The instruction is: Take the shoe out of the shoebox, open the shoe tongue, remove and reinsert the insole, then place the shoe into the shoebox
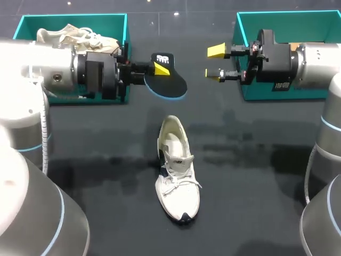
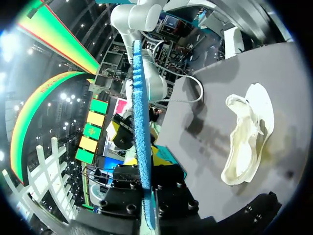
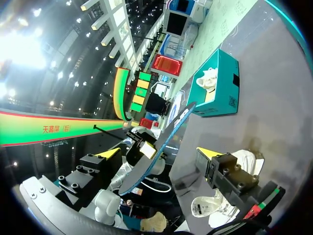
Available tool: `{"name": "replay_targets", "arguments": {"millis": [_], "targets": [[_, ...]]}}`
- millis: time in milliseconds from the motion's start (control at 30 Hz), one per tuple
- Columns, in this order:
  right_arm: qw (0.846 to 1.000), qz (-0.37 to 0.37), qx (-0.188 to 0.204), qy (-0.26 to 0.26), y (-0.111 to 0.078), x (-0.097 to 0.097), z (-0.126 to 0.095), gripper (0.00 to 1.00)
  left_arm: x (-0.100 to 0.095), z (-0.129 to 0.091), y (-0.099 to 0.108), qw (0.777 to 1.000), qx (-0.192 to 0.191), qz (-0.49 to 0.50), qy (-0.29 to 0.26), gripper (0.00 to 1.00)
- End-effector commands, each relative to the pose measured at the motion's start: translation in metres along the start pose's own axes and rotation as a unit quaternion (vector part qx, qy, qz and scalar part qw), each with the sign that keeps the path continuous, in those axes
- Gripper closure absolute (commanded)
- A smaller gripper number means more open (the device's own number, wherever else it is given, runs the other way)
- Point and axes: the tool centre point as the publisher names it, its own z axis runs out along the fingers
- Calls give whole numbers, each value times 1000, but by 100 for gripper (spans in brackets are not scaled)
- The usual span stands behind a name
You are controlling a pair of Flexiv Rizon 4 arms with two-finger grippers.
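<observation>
The left tool (image 1: 154,70) grips one side of the insole (image 1: 170,84) over the desk's (image 1: 256,160) far middle, and the right tool (image 1: 216,62) gapes wide just beside it. The shoe (image 1: 177,181) lies mid-desk. The insole looks light and floppy, so it is probably best pinched across its flat faces.

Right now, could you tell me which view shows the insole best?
The head view: the insole shows its broad dark face. The left wrist view catches only its thin blue edge; the right wrist view shows it slanted and foreshortened.
</observation>
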Motion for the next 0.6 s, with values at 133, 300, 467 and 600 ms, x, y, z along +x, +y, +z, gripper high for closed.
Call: {"name": "replay_targets", "arguments": {"millis": [133,300,467,600], "targets": [[1000,1,0,-1,-1,0,1,0,-2,-5,-3,1000,-1,-1,12,100],[1000,1,0,-1,-1,0,1,0,-1,-15,0,995,11,-93,23,100],[1000,1,0,-1,-1,0,1,0,2,-36,0,981,5,-193,20,100],[1000,4,14,-5,-7,2,-11,0,2,-44,-9,972,0,-235,17,100]]}}
